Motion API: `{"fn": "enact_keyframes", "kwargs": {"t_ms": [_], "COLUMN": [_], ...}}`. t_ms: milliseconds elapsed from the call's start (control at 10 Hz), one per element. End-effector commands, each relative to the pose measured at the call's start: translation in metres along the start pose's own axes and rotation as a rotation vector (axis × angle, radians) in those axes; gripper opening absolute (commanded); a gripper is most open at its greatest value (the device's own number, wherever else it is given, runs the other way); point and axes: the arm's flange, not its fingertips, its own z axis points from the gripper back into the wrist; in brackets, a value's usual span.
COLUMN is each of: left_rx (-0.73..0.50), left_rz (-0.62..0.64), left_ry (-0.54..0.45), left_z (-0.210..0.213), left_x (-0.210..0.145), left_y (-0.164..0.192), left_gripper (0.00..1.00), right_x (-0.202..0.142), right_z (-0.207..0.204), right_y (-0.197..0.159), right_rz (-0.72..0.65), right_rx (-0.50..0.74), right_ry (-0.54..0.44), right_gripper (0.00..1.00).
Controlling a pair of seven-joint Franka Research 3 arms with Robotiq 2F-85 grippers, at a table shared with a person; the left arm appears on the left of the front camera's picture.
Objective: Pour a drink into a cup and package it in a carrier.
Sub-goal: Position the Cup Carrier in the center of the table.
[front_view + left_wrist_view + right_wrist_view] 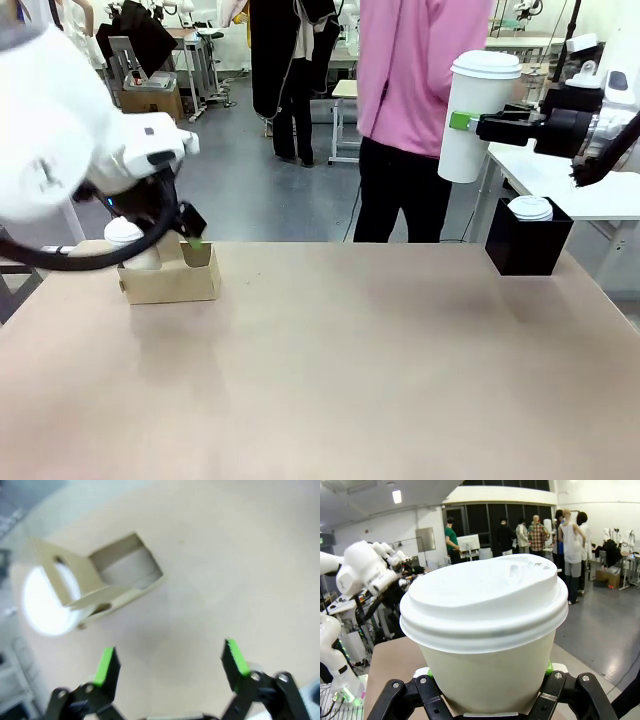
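White paper cup (478,120), lid on, rides high at the front view's right, clamped in the right claw (462,122). It's well apart from the brown carrier (170,272) down on the table (350,360) at the left, where the left claw (193,240) hovers.

Over to the left wrist: left claw (170,660) spread wide and empty. The carrier (117,580) sits below, one slot free, a second cup (47,602) in the other.

Right wrist now: right claw (487,675) pinches the cup (485,625) around the middle of its wall.

Best play, I'd say: carry it level, line up over the free slot, lower straight, and release only once it's seated.
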Motion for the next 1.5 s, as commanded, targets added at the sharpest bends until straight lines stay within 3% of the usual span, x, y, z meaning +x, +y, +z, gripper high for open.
{"fn": "enact_keyframes", "kwargs": {"t_ms": [0,200,600,900,1300,1400], "left_rx": [0.047,0.095,0.149,0.145,0.112,0.119], "left_rz": [0.135,0.244,0.403,0.475,0.434,0.449], "left_ry": [0.047,0.093,0.155,0.194,0.183,0.203], "left_z": [0.022,0.021,-0.026,-0.043,-0.049,-0.05], "left_x": [0.033,0.064,0.102,0.105,0.1,0.1], "left_y": [0.012,0.041,0.085,0.095,0.094,0.095], "left_gripper": [1.0,1.0,1.0,1.0,1.0,0.4], "right_x": [0.003,0.003,0.003,0.003,0.003,0.003], "right_z": [-0.001,-0.001,-0.001,-0.001,-0.001,-0.001], "right_y": [0.0,0.0,0.0,0.0,0.0,0.0], "right_rz": [0.002,0.002,0.002,0.002,0.002,0.002], "right_rx": [0.003,0.003,0.003,0.003,0.003,0.003], "right_ry": [-0.006,-0.006,-0.006,-0.006,-0.006,-0.006], "right_gripper": [0.8,0.8,0.8,0.8,0.8,0.8]}}
